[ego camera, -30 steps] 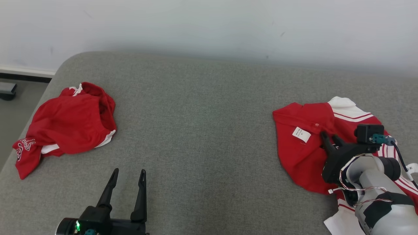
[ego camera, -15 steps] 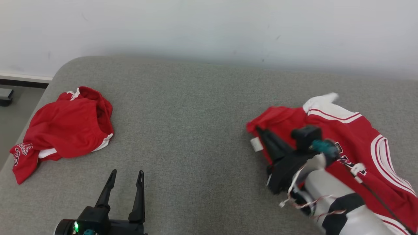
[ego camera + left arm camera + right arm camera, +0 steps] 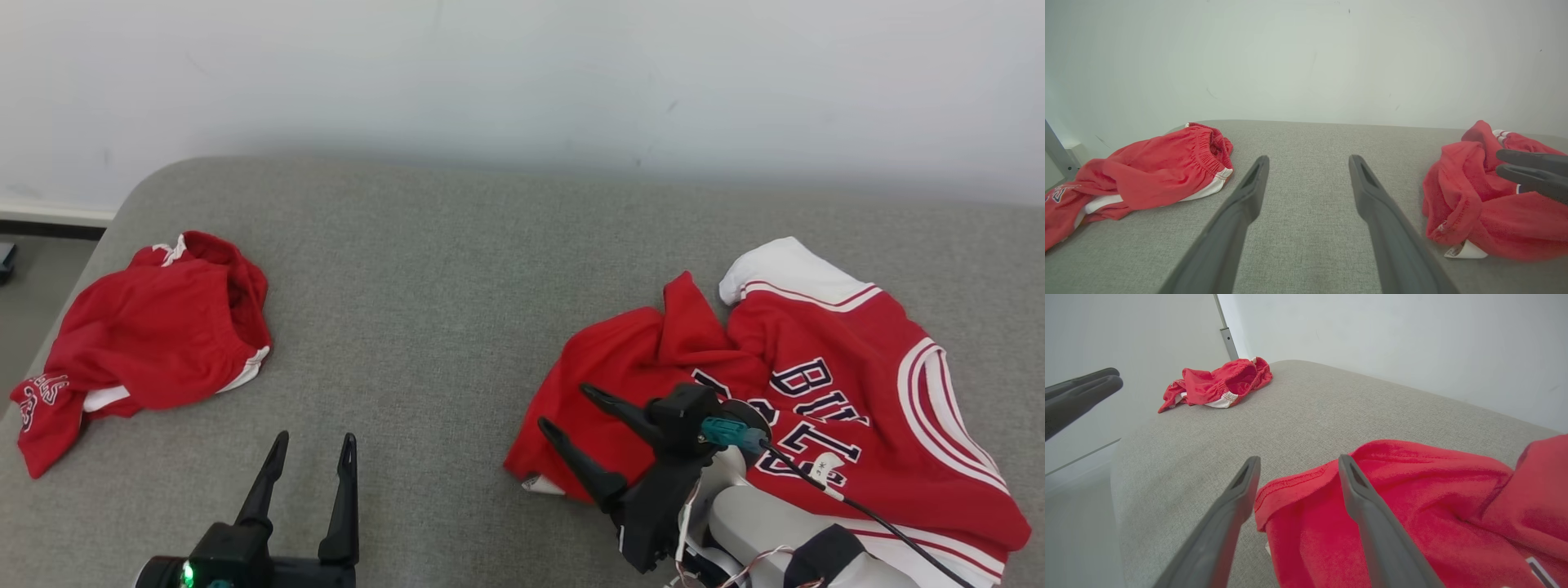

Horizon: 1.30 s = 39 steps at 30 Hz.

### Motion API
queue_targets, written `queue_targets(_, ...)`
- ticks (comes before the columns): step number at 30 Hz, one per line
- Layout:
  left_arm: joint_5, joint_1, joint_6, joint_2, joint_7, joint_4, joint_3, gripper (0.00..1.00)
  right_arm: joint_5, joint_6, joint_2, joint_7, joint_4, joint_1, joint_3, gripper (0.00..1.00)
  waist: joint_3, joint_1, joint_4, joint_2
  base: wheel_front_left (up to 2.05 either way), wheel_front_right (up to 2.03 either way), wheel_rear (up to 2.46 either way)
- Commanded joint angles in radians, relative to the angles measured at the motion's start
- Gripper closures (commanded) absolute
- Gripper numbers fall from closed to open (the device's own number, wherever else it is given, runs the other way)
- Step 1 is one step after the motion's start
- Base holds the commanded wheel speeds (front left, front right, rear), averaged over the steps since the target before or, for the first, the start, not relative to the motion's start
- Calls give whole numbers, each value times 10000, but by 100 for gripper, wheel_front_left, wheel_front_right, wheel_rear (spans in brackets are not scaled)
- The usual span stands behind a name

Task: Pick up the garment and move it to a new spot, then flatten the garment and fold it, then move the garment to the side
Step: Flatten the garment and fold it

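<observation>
- Garment (image 3: 824, 343), a red jersey: crumpled on the right half of the grey cushion (image 3: 457, 286), lettering up, its left part bunched into folds.
- Red shorts (image 3: 155, 335): heaped at the cushion's left end, well apart from the garment. Leave them.
- Right gripper (image 3: 565, 407): fingers spread, holding nothing, hovering over the garment's edge nearest the cushion's middle.
- Left gripper (image 3: 316, 438): spread wide, empty, over the cushion's front, left of middle.
- White label (image 3: 540, 485): pokes out under the garment's front-left corner.
- My read: the move looks done and flattening is up. You need a gripper on each of two opposite edges, then pull the bunched part flat before folding.
</observation>
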Motion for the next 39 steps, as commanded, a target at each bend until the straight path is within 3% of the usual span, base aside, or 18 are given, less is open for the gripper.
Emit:
queue_targets(1,49,184,-34,-11,-33,21,39,0,79,-23,-140,-72,-103,116,-113,0,-180,0,-151,-1,0,0,0)
queue_targets(5,62,292,-39,-11,-33,11,96,0,182,-23,-512,-106,-510,401,-677,0,-359,0,-325,-1,0,0,0)
queue_targets(8,103,419,-52,-9,-33,-28,223,0,-218,-23,-1087,-105,-1424,1140,-2405,0,-539,0,-609,-1,0,0,0)
queue_targets(9,103,419,-52,-9,-33,-28,223,0,-218,-23,-1087,-105,-1424,1140,-2405,0,-539,0,-609,-1,0,0,0)
queue_targets(13,168,612,-78,-11,-33,-70,305,0,-976,-23,-1270,-102,-2352,2196,-4673,0,-619,0,-996,-1,0,0,0)
queue_targets(18,233,620,-78,-9,-33,-113,343,0,-2134,-23,-887,-90,-3368,3707,-7111,0,-588,0,-1442,-1,0,0,0)
queue_targets(24,279,472,-114,-9,-33,-85,303,0,-3292,-23,-44,-91,-4337,5454,-9010,0,-552,0,-1684,-1,0,0,0)
queue_targets(31,453,276,-163,79,-33,266,-126,0,-3976,-23,1004,-92,-4820,6677,-9843,0,-432,0,-2057,-1,0,0,0)
queue_targets(39,702,-243,-155,193,-33,1243,-1189,0,-4246,-23,1320,-92,-4973,6583,-9659,0,-77,0,-2757,-1,0,0,0)
